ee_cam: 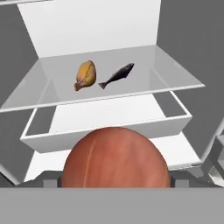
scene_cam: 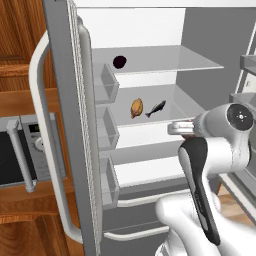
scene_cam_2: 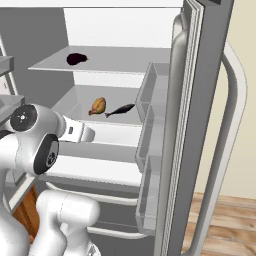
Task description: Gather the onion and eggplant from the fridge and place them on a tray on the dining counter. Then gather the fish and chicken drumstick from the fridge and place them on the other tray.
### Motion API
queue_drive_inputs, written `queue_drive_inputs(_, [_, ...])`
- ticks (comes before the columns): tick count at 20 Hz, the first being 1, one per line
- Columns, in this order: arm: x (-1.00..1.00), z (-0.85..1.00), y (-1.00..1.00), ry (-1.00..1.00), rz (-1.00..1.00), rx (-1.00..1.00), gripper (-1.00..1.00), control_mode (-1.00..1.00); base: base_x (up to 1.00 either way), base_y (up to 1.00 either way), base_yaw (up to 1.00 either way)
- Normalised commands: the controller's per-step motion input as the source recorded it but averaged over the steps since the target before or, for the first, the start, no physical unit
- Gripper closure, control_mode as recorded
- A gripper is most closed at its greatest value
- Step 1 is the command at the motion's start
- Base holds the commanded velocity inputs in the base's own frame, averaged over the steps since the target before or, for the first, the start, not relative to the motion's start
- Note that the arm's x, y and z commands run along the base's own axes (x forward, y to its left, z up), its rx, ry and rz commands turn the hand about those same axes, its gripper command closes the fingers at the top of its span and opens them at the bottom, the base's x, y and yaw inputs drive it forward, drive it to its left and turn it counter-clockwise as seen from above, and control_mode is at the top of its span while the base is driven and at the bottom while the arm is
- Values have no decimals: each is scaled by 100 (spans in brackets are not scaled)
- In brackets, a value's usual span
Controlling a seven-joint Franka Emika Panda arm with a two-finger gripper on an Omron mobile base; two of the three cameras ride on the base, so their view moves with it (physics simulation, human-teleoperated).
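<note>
The onion [ee_cam: 114, 157] sits clamped between the fingers of the gripper [ee_cam: 114, 178]. The jaws stand wide around its round reddish-brown body, and it is held in the air in front of the lower shelves rather than resting on any of them. The fridge [scene_cam: 200, 60] stands open around it. Its left door [scene_cam: 65, 125] is swung out at the arm's left and the right door [scene_cam_2: 200, 100] at its right, so the arm has an open lane between the two door edges. Clear door bins [scene_cam: 105, 82] jut inward from both doors and narrow that lane at the sides. A microwave [scene_cam: 25, 155] sits in the wooden cabinetry beyond the left door. The upper shelf [scene_cam: 165, 59] carries only the eggplant [scene_cam: 119, 62], which lies toward the shelf's left edge at about mid-depth; the whole right side of the shelf is bare. The middle shelf [ee_cam: 175, 74] has free glass along its front edge and at both side edges. Under it a white drawer [ee_cam: 109, 131] shows its front rim just beyond the onion. On the middle shelf the chicken drumstick [ee_cam: 85, 75] lies a little left of centre. The fish [ee_cam: 117, 75] lies just beside it on the right, head toward the right back corner, and the two are not touching.
</note>
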Motion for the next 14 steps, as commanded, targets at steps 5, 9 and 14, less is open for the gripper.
queue_drive_inputs(5, [-15, 0, 0, 0, 0, 0, 100, -100, 0, 0, 0])
queue_drive_inputs(9, [-16, -1, 0, 0, 0, 0, 100, -100, 0, 0, 0])
queue_drive_inputs(14, [-10, 0, 0, 0, 0, 0, 100, 100, -26, 0, 0])
